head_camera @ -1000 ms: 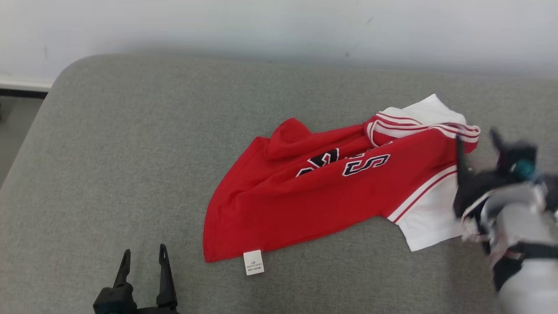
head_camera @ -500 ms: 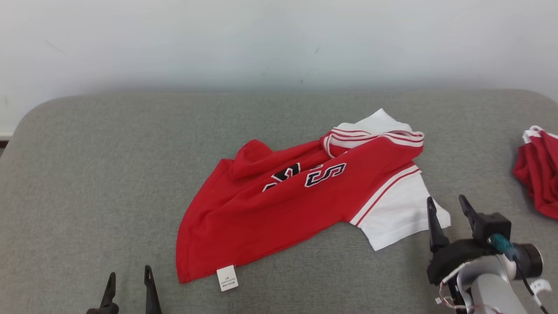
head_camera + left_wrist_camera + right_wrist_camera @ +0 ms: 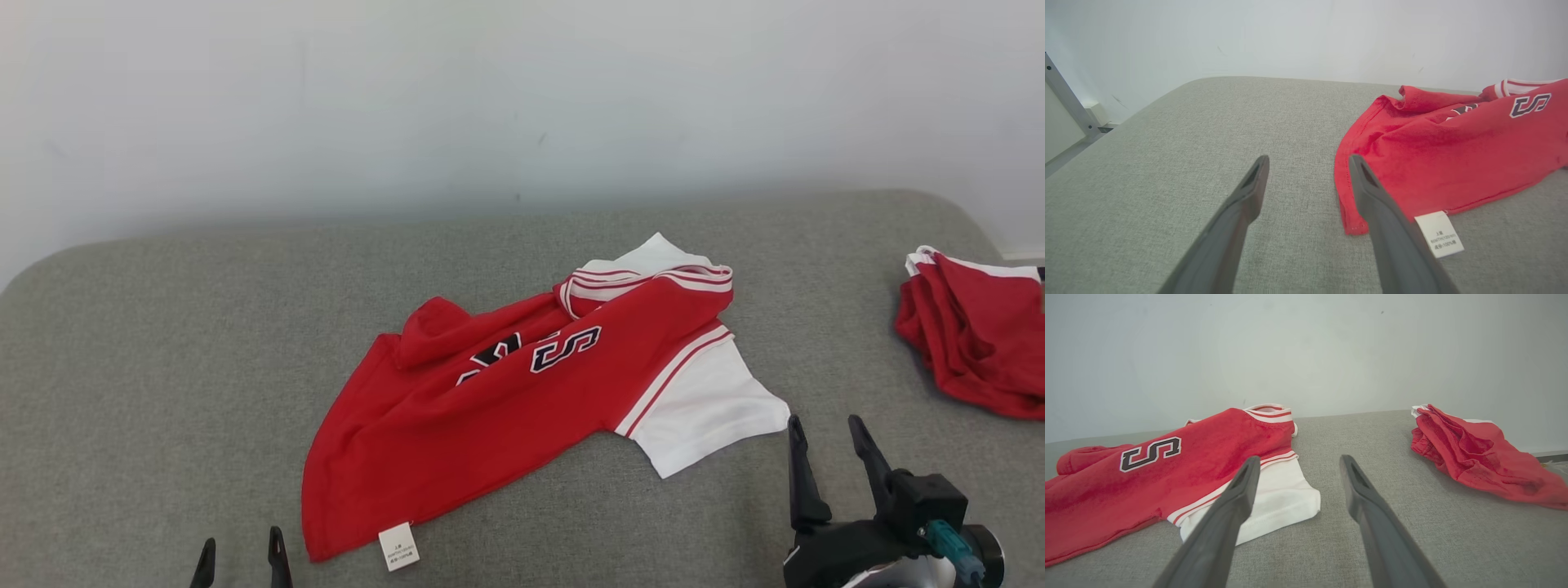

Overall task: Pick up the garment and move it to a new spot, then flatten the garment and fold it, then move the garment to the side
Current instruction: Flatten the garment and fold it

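A red garment (image 3: 506, 400) with white sleeves and a dark letter S lies crumpled on the grey cushion (image 3: 204, 359), a white care label at its near hem. The left wrist view has the garment (image 3: 1453, 155) to the right of the fingers; the right wrist view has the garment (image 3: 1167, 473) on the left. My left gripper (image 3: 238, 547) peeks in at the bottom left, open and empty, short of the hem. My right gripper (image 3: 824, 433) stands open and empty just right of the white sleeve. Both are also seen from the wrists: left gripper (image 3: 1308, 161), right gripper (image 3: 1298, 461).
A second red garment (image 3: 976, 335) lies bunched at the cushion's right end, also the red garment (image 3: 1478, 453) in the right wrist view. A pale wall (image 3: 522, 98) runs behind the cushion. A metal post (image 3: 1067, 100) stands off the cushion's left end.
The head camera has swung right and tilted up, bringing the second garment into view. My right gripper has drawn back from the white sleeve toward me, still open. The garment has not moved.
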